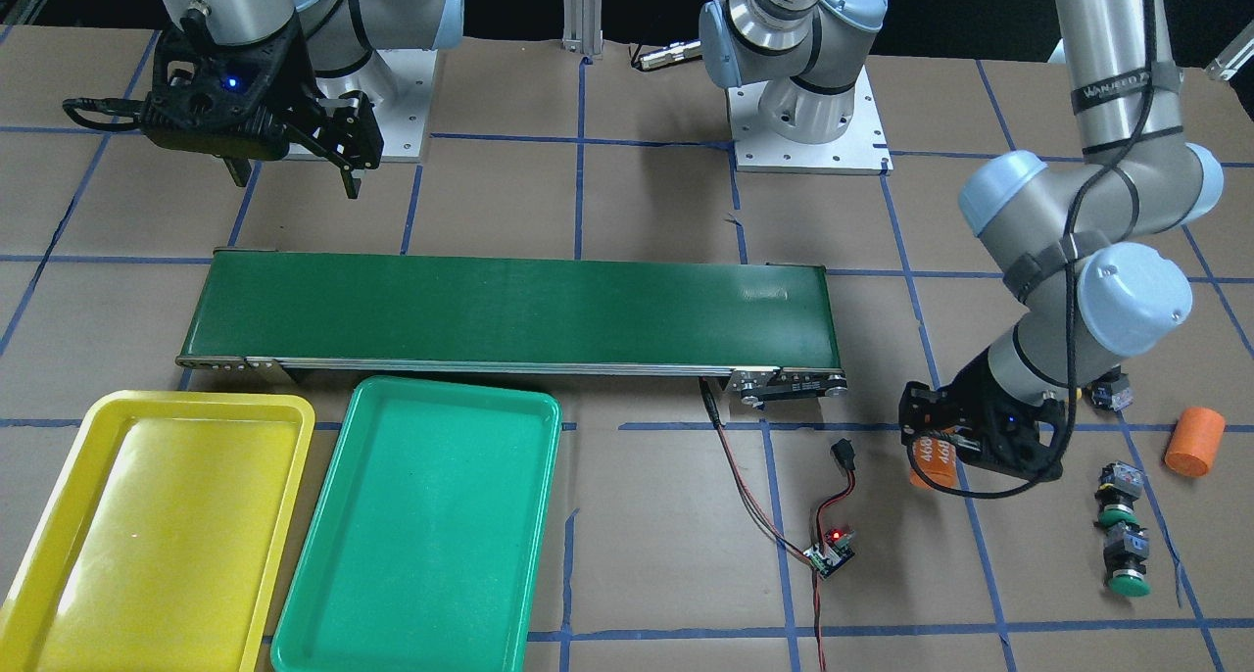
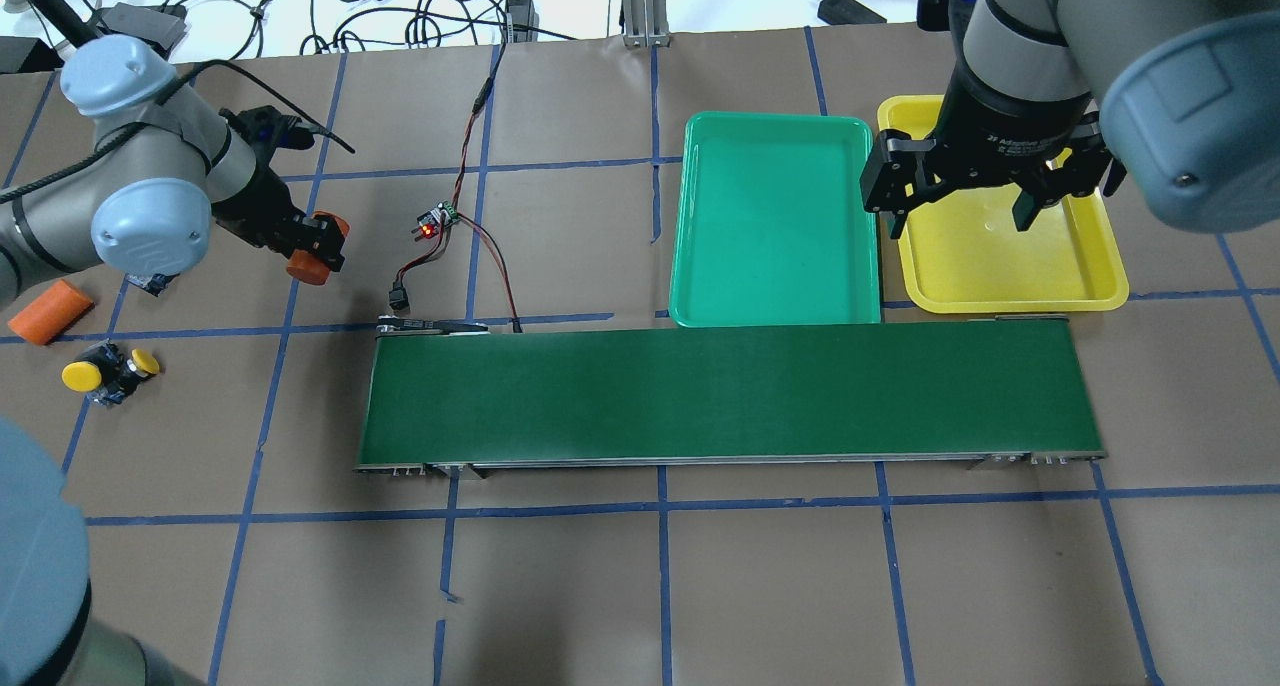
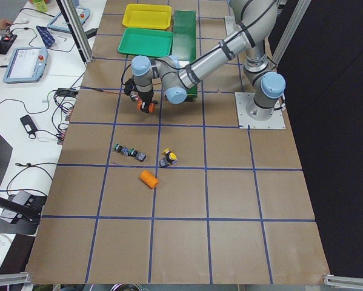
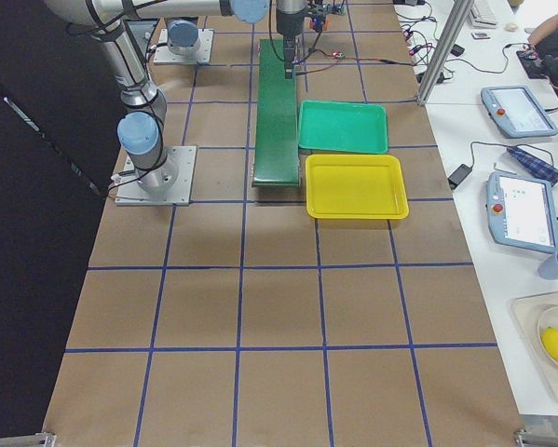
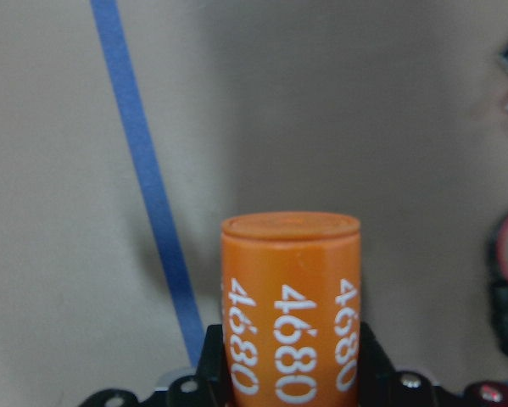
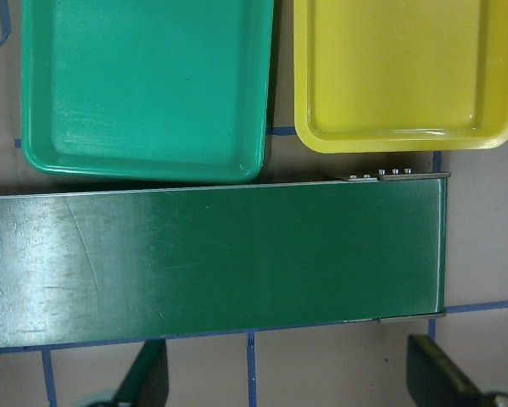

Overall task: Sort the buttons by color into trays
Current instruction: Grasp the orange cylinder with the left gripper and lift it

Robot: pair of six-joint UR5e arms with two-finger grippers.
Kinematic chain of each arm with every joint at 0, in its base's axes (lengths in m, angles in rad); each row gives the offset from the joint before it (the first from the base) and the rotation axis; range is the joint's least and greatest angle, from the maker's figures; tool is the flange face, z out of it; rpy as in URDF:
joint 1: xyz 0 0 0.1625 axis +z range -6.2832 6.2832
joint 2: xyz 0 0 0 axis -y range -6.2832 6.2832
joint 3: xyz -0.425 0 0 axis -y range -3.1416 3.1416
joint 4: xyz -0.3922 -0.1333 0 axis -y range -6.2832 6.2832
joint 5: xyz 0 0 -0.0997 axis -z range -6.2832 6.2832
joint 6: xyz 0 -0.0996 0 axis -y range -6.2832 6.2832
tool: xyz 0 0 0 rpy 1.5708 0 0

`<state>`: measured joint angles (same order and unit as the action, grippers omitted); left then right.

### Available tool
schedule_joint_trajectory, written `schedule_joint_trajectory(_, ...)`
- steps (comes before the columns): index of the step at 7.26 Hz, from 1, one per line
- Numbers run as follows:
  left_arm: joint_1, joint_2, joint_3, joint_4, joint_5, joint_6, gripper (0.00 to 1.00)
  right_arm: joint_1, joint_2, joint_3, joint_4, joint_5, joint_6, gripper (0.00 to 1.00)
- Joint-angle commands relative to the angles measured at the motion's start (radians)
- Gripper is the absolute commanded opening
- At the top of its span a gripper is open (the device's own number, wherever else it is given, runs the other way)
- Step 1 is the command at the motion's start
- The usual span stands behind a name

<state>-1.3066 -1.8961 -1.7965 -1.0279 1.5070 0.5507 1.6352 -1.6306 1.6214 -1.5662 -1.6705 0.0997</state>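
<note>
My left gripper (image 1: 933,456) is shut on an orange cylinder marked "4680" (image 5: 290,305), held just above the table beyond the belt's end. Two green-capped buttons (image 1: 1119,486) (image 1: 1127,559) lie on the paper near it. Two yellow-capped buttons (image 2: 82,376) (image 2: 145,363) lie side by side closer to the robot. The green tray (image 2: 775,216) and yellow tray (image 2: 1000,266) sit side by side, both empty. My right gripper (image 2: 958,221) is open and empty, hovering high over the yellow tray's near corner.
The long dark green conveyor belt (image 2: 730,396) runs between the trays and the robot. A second orange cylinder (image 2: 50,313) lies near the yellow buttons. A small circuit board with red-black wires (image 2: 435,224) lies by the belt's left end.
</note>
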Motion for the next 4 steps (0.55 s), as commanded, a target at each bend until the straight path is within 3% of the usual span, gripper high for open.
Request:
schedule_joint_trajectory(1, -0.072, 0.191, -0.213, -0.028, -0.007, 0.202, 0.00, 0.000, 0.000, 0.000, 0.000, 0.000, 0.000, 1.00)
schedule_joint_trajectory(2, -0.082, 0.260, -0.303, -0.027, -0.010, 0.392, 0.00, 0.000, 0.000, 0.000, 0.000, 0.000, 0.000, 1.00)
schedule_joint_trajectory(4, -0.092, 0.339, -0.380, -0.026, -0.022, 0.665, 0.00, 0.000, 0.000, 0.000, 0.000, 0.000, 0.000, 1.00)
